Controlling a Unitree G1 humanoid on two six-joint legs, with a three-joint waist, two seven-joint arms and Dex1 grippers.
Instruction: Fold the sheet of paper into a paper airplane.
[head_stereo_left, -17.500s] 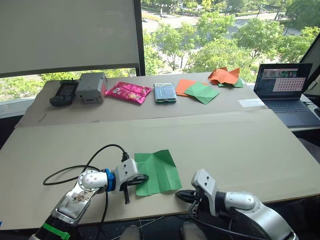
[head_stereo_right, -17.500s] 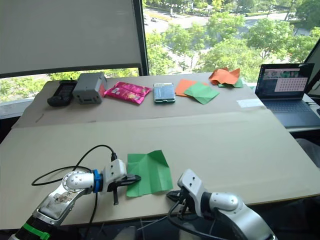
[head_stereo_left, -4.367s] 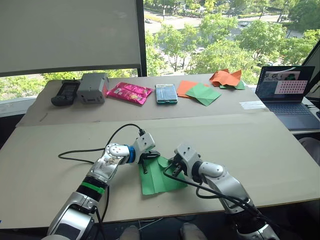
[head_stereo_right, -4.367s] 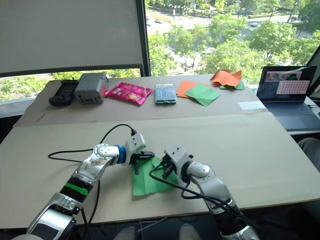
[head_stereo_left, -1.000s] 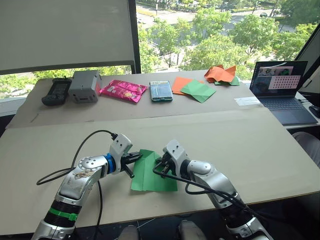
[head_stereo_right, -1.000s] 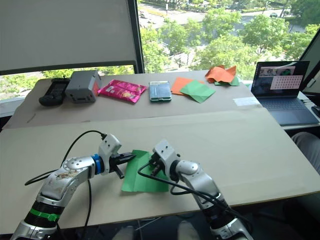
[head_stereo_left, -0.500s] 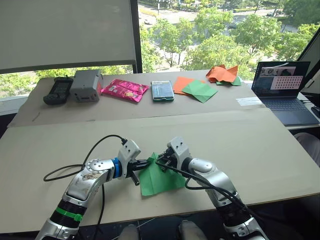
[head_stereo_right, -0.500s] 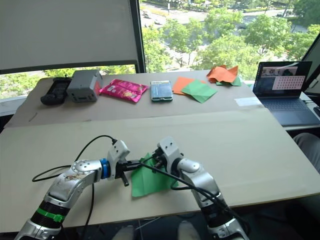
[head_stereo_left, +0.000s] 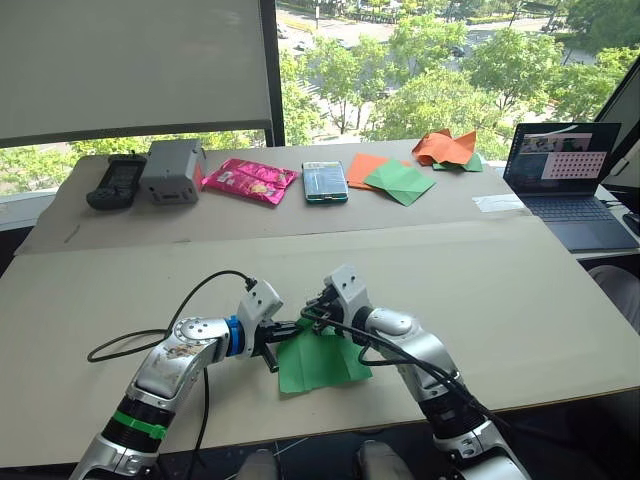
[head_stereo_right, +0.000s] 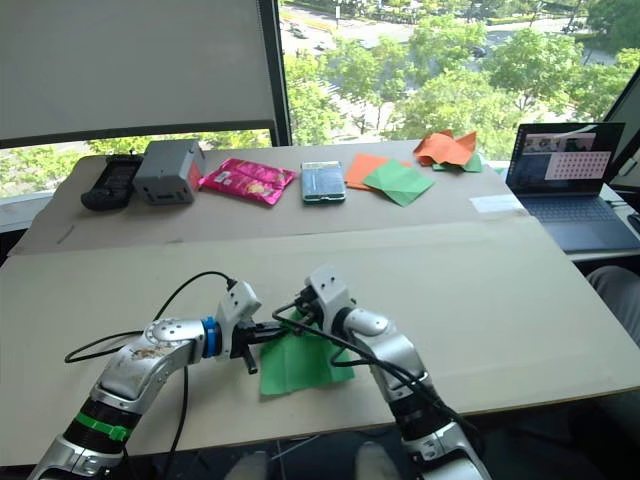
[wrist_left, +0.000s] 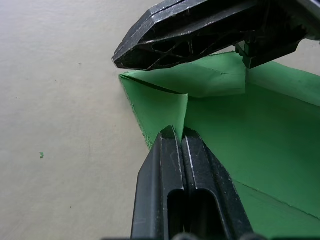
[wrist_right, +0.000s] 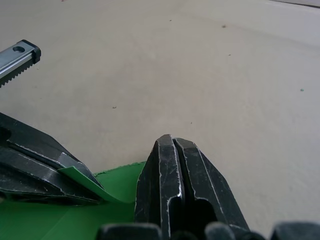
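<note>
The sheet of paper (head_stereo_left: 322, 362) is bright green and creased, and it lies near the front edge of the table. Its far left corner is folded up into a raised flap (wrist_left: 200, 80). My left gripper (head_stereo_left: 293, 327) is shut, pinching a ridge of the paper at that corner (wrist_left: 176, 134). My right gripper (head_stereo_left: 308, 312) is shut too. It lies across the top of the raised flap, just beyond the left fingertips. The green edge runs under its fingers (wrist_right: 165, 165), and no paper shows between them. Nothing here has the shape of a paper airplane.
Along the far side of the table are a black device (head_stereo_left: 115, 182), a grey box (head_stereo_left: 172, 172), a pink packet (head_stereo_left: 250, 181), a phone-like slab (head_stereo_left: 325, 183), flat orange and green sheets (head_stereo_left: 395, 180) and crumpled orange paper (head_stereo_left: 445, 147). A laptop (head_stereo_left: 565, 170) sits at the right. A black cable (head_stereo_left: 200, 290) loops behind my left arm.
My right gripper has shifted a long way left and away, closer to the left fingertips. The raised corner of the paper sits lower. The left arm has hardly moved.
</note>
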